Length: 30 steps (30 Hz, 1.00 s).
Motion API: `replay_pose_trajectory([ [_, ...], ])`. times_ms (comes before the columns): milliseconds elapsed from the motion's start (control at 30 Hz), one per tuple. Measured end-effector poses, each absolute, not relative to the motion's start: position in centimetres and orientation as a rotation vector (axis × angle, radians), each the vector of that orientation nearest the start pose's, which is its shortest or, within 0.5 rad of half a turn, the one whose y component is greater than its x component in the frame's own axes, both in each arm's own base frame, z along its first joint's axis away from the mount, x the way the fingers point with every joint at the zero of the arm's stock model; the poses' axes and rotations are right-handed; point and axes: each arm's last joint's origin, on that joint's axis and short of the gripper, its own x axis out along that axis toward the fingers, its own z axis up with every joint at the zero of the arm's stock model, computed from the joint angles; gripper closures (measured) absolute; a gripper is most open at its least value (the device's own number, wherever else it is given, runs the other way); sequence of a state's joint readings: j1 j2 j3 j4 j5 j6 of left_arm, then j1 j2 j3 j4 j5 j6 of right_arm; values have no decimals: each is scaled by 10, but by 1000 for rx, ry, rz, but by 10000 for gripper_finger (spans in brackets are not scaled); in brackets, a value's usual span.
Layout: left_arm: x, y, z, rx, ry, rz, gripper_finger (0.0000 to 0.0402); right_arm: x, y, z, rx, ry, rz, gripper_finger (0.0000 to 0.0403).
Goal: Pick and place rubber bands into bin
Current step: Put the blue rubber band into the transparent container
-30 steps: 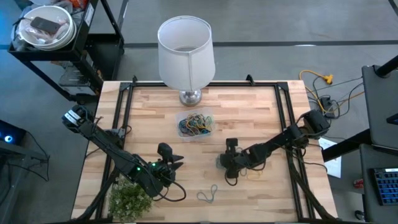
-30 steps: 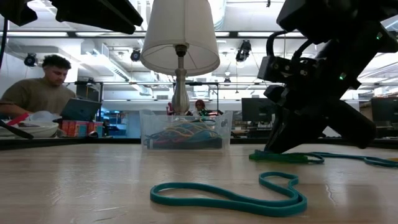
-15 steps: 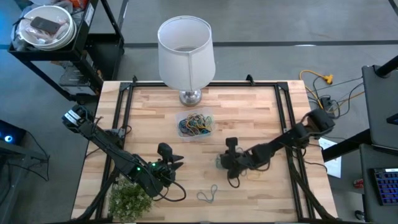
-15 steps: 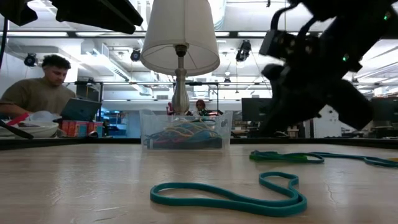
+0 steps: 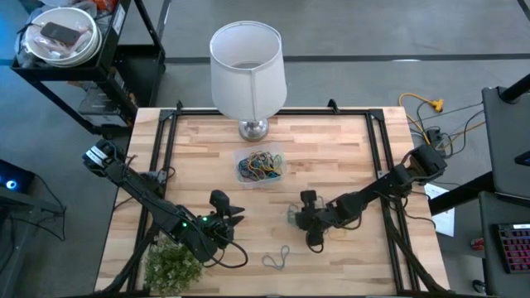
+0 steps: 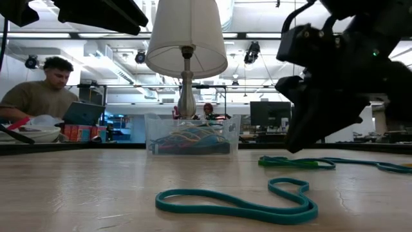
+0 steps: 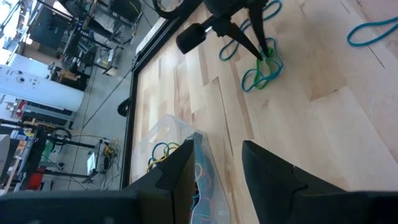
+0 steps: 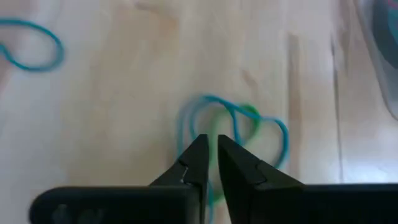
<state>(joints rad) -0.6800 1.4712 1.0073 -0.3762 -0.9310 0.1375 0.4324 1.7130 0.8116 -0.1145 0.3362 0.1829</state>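
A green rubber band tangled with a blue one (image 8: 249,124) lies flat on the wood (image 6: 290,162), right of centre (image 5: 291,217). My right gripper (image 8: 211,146) hangs just above them, pointing steeply down, with a slim gap between its fingers and nothing in it; its tips are clear of the table (image 6: 296,148). Another teal band (image 5: 277,261) lies near the front edge (image 6: 238,205). The bin (image 5: 261,165) holds several coloured bands. My left gripper (image 5: 236,213) waits open at front left (image 7: 217,158).
A white lamp (image 5: 247,66) stands on its metal foot just behind the bin. A small green plant (image 5: 174,265) sits at the front left corner. Black rails run along the table's left and right sides. A person sits at a laptop (image 6: 38,96) beyond the table.
My right gripper has risen off the table from the green and blue bands and drawn a little toward the near right. The bands have stayed flat on the wood.
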Motion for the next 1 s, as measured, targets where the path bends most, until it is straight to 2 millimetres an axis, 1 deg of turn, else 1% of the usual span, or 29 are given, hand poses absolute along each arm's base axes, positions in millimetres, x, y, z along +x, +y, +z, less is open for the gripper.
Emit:
replay_pose_trajectory([
  [133, 246, -168, 247, 739, 604, 200, 283, 284, 120, 130, -205, 917, 10, 343],
  [267, 246, -167, 247, 738, 605, 203, 283, 284, 116, 128, -195, 919, -4, 313],
  [433, 246, -167, 247, 738, 605, 203, 283, 285, 111, 126, -191, 922, -24, 295],
  [600, 246, -167, 247, 738, 605, 203, 283, 287, 108, 124, -187, 922, -36, 300],
  [833, 246, -167, 247, 738, 606, 203, 283, 289, 108, 116, -202, 938, -35, 316],
  [1000, 246, -167, 247, 738, 605, 203, 283, 289, 108, 116, -218, 937, -29, 334],
])
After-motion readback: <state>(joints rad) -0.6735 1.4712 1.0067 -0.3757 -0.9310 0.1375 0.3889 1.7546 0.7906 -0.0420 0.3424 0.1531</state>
